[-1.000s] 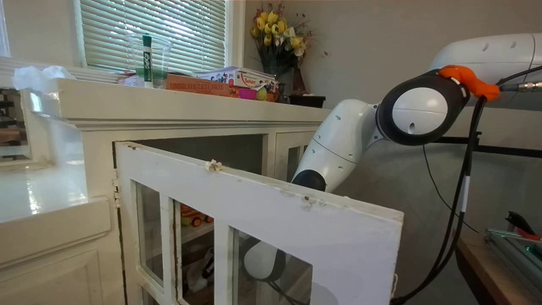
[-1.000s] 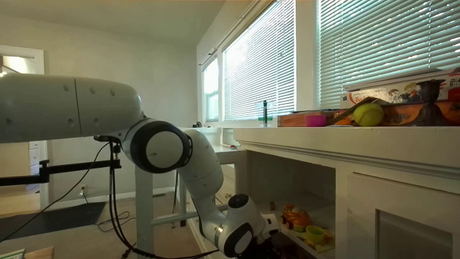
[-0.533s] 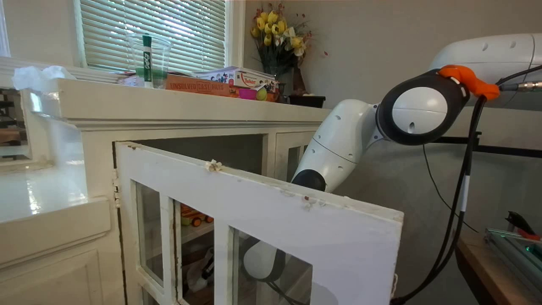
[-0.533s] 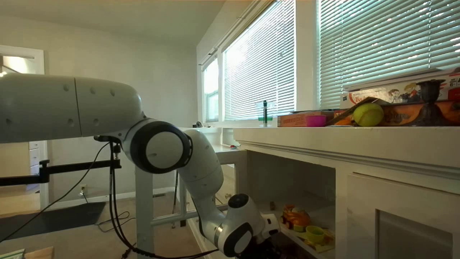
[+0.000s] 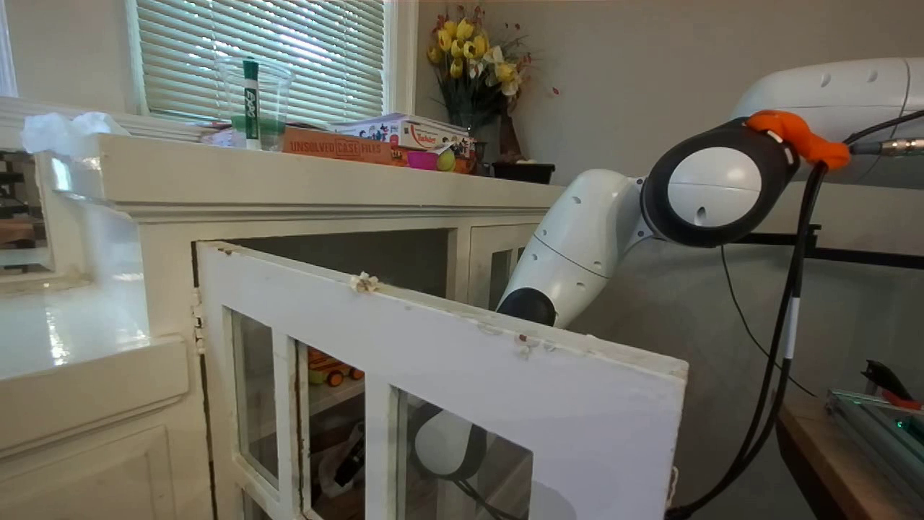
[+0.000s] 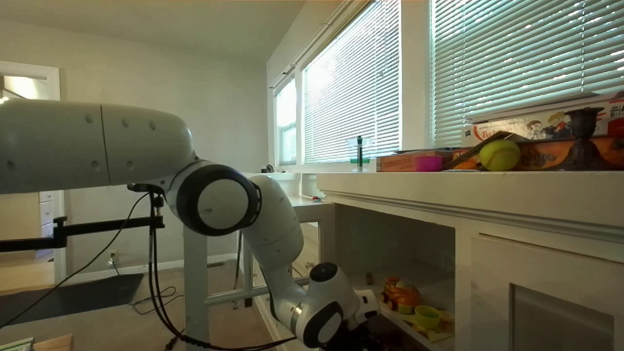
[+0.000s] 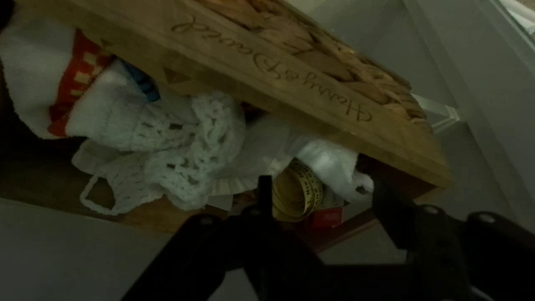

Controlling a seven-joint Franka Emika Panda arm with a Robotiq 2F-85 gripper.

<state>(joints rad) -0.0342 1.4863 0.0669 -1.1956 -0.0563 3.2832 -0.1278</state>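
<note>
In the dim wrist view my gripper (image 7: 321, 187) stands open, its dark fingers apart. Between them, nearer the left finger, shows a rolled yellow measuring tape (image 7: 311, 192); whether they touch I cannot tell. White crumpled material (image 7: 328, 163) reaches toward the right finger, beside a small red packet (image 7: 326, 217). White crocheted cloth (image 7: 217, 125) and a white cloth with a red band (image 7: 37, 79) spill from a wicker basket (image 7: 288, 33) with a wooden rim (image 7: 234, 58) lettered "Harry & David". In an exterior view the gripper is a dark shape low in the cabinet, mostly hidden.
The white glass-paned cabinet door (image 5: 433, 310) stands ajar beside the arm. A shelf inside bears an orange toy car (image 6: 402, 292) and a yellow-green cup (image 6: 427, 317). Above, the ledge (image 6: 463, 187) carries boxes, a tennis ball (image 6: 499, 155) and a marker (image 5: 251, 105).
Behind the door's middle pane, the dark shape near the white cloth looks larger and slightly shifted. The arm itself has barely moved.
</note>
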